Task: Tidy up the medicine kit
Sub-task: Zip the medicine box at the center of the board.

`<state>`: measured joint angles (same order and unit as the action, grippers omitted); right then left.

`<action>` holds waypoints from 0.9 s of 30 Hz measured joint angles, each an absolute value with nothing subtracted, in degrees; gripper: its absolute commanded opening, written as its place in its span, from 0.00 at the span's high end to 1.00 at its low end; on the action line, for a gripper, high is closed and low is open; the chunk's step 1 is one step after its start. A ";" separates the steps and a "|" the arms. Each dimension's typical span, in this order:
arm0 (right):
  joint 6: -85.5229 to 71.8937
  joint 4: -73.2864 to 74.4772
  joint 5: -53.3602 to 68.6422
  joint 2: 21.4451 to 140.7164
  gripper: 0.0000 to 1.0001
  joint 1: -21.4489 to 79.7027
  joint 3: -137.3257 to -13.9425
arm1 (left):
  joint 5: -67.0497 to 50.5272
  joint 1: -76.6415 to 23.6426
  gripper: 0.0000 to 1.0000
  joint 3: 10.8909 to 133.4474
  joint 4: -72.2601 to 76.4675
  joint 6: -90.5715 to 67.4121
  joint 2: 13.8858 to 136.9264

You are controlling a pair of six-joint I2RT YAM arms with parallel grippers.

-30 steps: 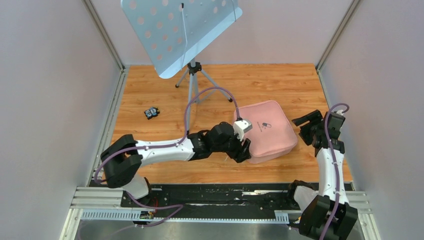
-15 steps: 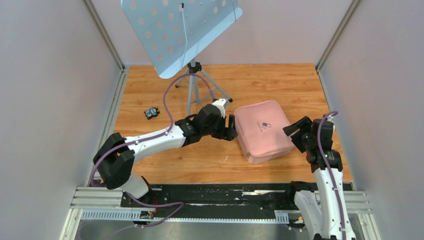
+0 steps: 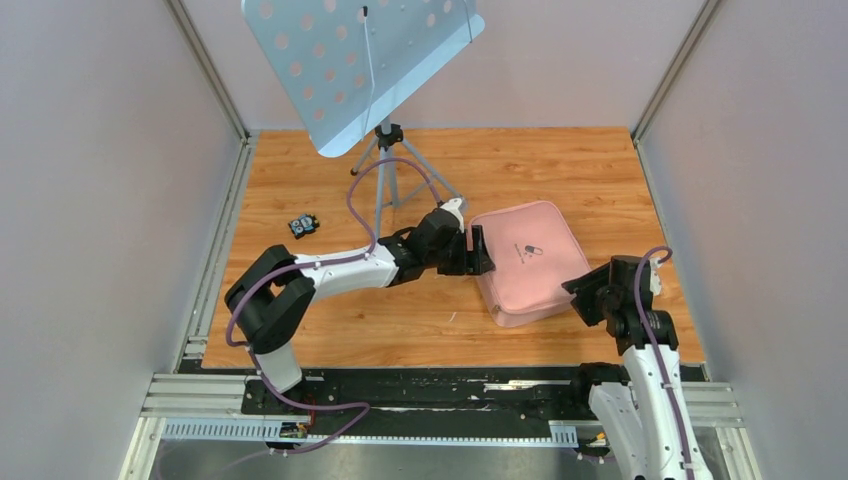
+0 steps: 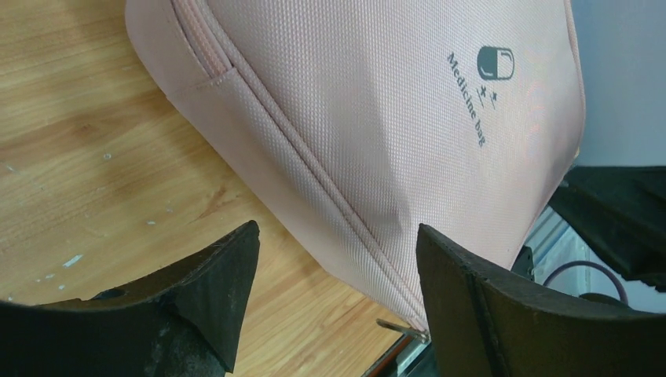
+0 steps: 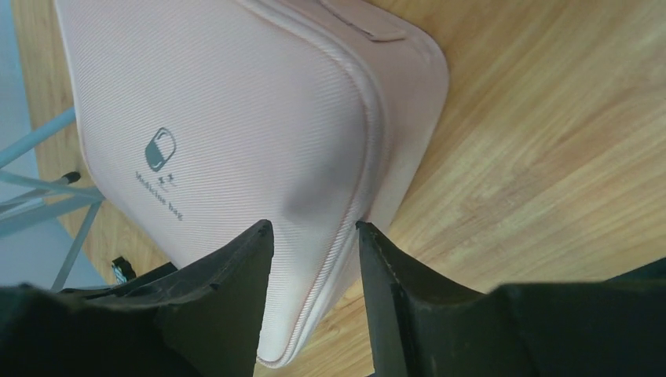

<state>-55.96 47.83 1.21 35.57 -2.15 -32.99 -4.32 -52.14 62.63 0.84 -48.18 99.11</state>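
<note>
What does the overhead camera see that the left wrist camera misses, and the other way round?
Only the overhead view shows the pale blue perforated stand on its tripod and a small black item on the wooden table left of it. Only the left wrist view shows the lettering, Medicine bag, readable under the pill logo, and the zip seam along the side. Both show the pink medicine kit, the table and the open left gripper at the kit's edge.

Pink medicine kit (image 3: 528, 265), fine weave, dark pill logo & lettering. Orange-brown wood-grain surface (image 3: 560, 170). Pale blue stand (image 3: 340, 70) w/ round holes. Purple cable (image 3: 352, 190).
</note>
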 measured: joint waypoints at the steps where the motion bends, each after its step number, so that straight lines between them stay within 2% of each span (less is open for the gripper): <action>1: -56.82 48.58 0.51 35.31 0.54 -2.09 -32.77 | -4.08 -52.14 0.24 62.89 1.04 -48.62 99.50; 6: -59.44 50.13 -1.19 34.96 0.54 -2.04 -31.70 | -3.40 -52.07 0.36 66.83 1.26 -49.84 102.65; 8: -59.86 49.04 -0.93 35.99 0.57 -2.04 -30.41 | -3.07 -52.07 0.40 67.77 1.08 -50.13 103.57; 13: -58.81 42.02 2.28 41.06 0.68 -2.07 -28.77 | -2.26 -51.75 0.39 67.99 1.08 -50.68 104.27; 18: -55.68 34.61 4.84 49.21 0.69 -2.22 -30.24 | -0.03 -51.37 0.38 67.79 1.08 -50.85 104.25; 21: -53.25 30.94 6.50 55.48 0.64 -2.33 -32.86 | 1.26 -50.96 0.39 67.64 1.06 -51.16 104.25; 23: -51.35 29.23 7.33 59.70 0.58 -2.39 -35.18 | 2.02 -50.57 0.39 67.64 1.08 -51.20 104.27; 27: -47.57 27.38 8.60 62.74 0.48 -2.37 -37.21 | 2.92 -50.30 0.47 68.03 1.04 -51.37 104.64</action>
